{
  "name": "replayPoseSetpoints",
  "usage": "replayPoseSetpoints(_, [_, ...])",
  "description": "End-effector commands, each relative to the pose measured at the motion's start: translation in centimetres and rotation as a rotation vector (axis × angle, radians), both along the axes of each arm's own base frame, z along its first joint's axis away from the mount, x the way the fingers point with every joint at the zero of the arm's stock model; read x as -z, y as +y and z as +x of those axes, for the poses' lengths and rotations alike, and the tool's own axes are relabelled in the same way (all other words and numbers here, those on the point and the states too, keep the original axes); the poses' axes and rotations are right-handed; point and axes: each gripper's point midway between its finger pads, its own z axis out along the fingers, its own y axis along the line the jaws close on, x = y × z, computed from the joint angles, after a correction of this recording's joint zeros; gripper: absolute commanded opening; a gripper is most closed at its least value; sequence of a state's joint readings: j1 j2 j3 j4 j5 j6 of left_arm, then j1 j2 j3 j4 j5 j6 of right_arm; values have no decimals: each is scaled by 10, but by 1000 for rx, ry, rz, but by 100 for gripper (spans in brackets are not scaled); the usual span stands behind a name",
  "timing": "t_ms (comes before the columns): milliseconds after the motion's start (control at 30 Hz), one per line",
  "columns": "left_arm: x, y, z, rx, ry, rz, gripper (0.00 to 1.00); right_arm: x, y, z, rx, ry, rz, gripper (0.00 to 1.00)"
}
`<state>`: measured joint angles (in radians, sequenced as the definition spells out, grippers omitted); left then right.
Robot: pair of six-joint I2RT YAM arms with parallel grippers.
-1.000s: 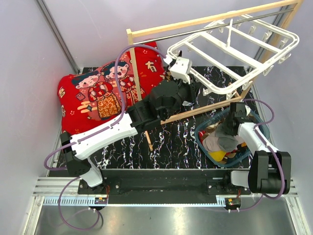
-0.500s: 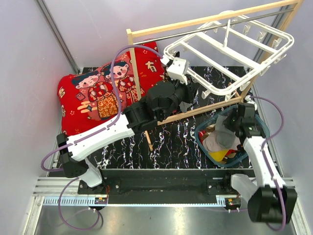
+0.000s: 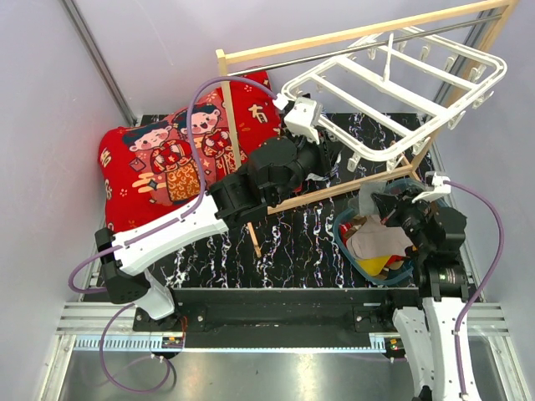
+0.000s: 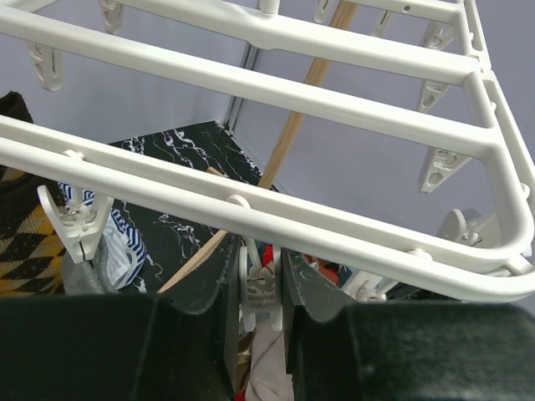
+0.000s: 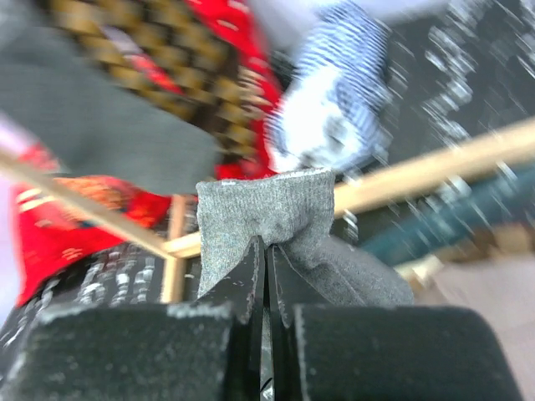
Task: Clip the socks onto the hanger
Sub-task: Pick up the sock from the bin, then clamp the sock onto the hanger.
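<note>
Hanger (image 3: 393,79), a white plastic grid frame, hangs tilted from the wooden pole rack (image 3: 334,38), stretching over the far right part of the marbled black table (image 3: 292,242). The left gripper (image 4: 261,294) is up under the hanger's near long bar. Its fingers are closed on a white clip peg (image 4: 260,284) that dangles from that bar, one finger against each side of it. Further left along the same bar hangs another peg (image 4: 73,227), with a brown-black-tan diamond-checkered sock (image 4: 21,242) and a blue-and-white striped cloth (image 4: 125,251) behind and below it. Whether that peg grips anything cannot be told. The right gripper (image 5: 266,251) is below the hanger's near right corner, fingers pressed together on a fold of a plain dark grey sock (image 5: 263,205). The fold stands up above the fingertips and the rest of the sock drapes down behind them. Under the hanger's right end, beneath the held sock, sits a blue-rimmed basket (image 3: 341,244) with a heap of other clothes in it. Left of the hanger lies a red cushion (image 3: 167,159) printed with cartoon figures.
</note>
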<state>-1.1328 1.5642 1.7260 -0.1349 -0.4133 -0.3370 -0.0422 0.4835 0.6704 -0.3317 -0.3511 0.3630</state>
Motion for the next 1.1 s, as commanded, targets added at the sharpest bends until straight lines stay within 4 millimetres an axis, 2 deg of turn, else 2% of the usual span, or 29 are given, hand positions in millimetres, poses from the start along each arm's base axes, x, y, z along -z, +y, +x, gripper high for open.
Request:
replayPoseSetpoints(0, [-51, 13, -12, 37, -42, -119, 11, -44, 35, -15, -223, -211, 18, 0])
replayPoseSetpoints(133, [-52, 12, -14, 48, -37, -124, 11, -67, 46, -24, -293, -292, 48, 0])
replayPoseSetpoints(233, [-52, 10, -16, 62, -31, -128, 11, -93, 51, -31, -330, -383, 68, 0])
replayPoseSetpoints(433, [-52, 1, -21, 106, -4, -145, 11, -119, 59, -37, -390, -457, 86, 0])
replayPoseSetpoints(767, [-50, -12, -28, 164, 30, -163, 11, -138, 65, -43, -449, -513, 71, 0])
replayPoseSetpoints(1067, [-46, -22, -31, 201, 51, -162, 11, -144, 65, -42, -449, -528, 68, 0])
